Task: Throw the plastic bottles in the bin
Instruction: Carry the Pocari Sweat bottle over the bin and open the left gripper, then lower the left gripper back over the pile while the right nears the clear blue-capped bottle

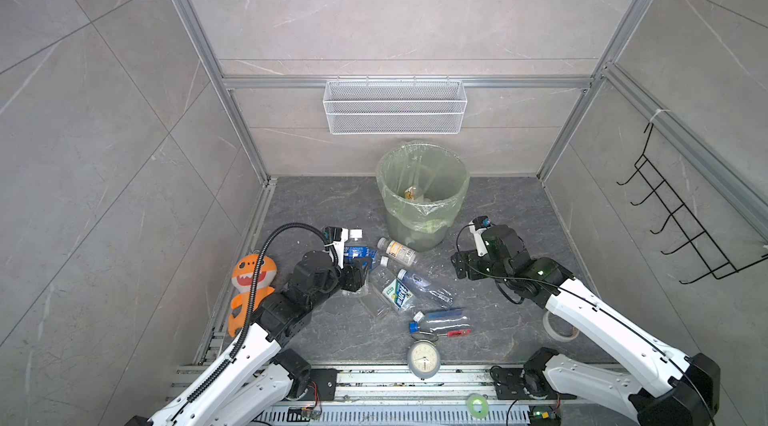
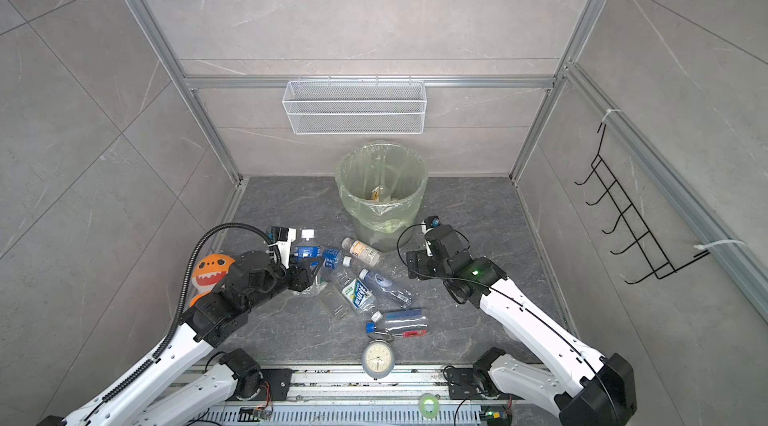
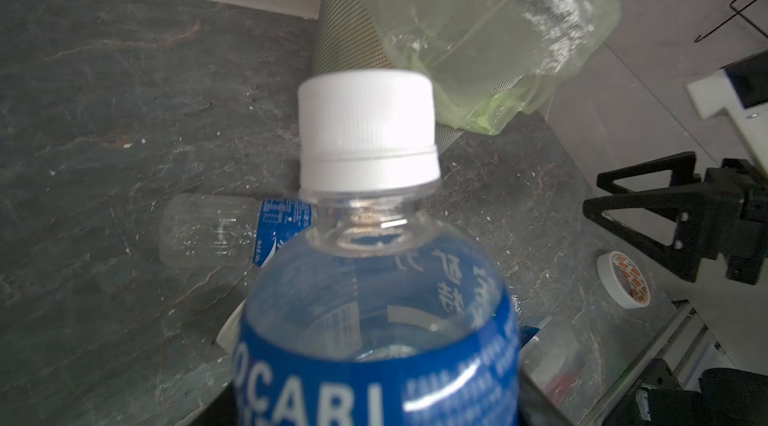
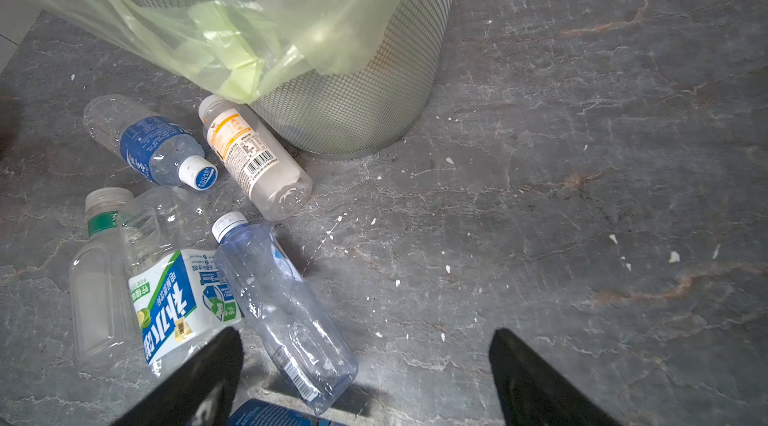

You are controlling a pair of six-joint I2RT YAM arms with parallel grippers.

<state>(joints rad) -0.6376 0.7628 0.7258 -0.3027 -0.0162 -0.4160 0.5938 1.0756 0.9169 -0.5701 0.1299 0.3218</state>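
1. In both top views the left arm reached from the near left corner slantwise over the desk. Its elbow was low and its wrist was bent. The left gripper was clamped on the blue-labelled bottle, whose white cap pointed to the far wall. This bottle was to the left of the bin, not over it.
2. In the same views the right arm came from the near right corner with the forearm sloping down. The right gripper hung low, near the right side of the bin. The other plastic bottles lay in a loose heap on the desk between the two grippers, in front of the bin. An alarm clock lay at the near edge.
3. In the left wrist view the blue-labelled bottle filled the middle and its cap was sharp and close. The jaws themselves were hidden under the label. The mesh wall of the bin stood beyond the cap, and one clear bottle lay flat on the desk behind.
4. In the right wrist view the right gripper had its two black fingers wide apart, and the end of a clear bottle and part of a blue-labelled one showed between them. The bin stood ahead. A white-labelled bottle lay just beside its base, and four more bottles lay next to that one.
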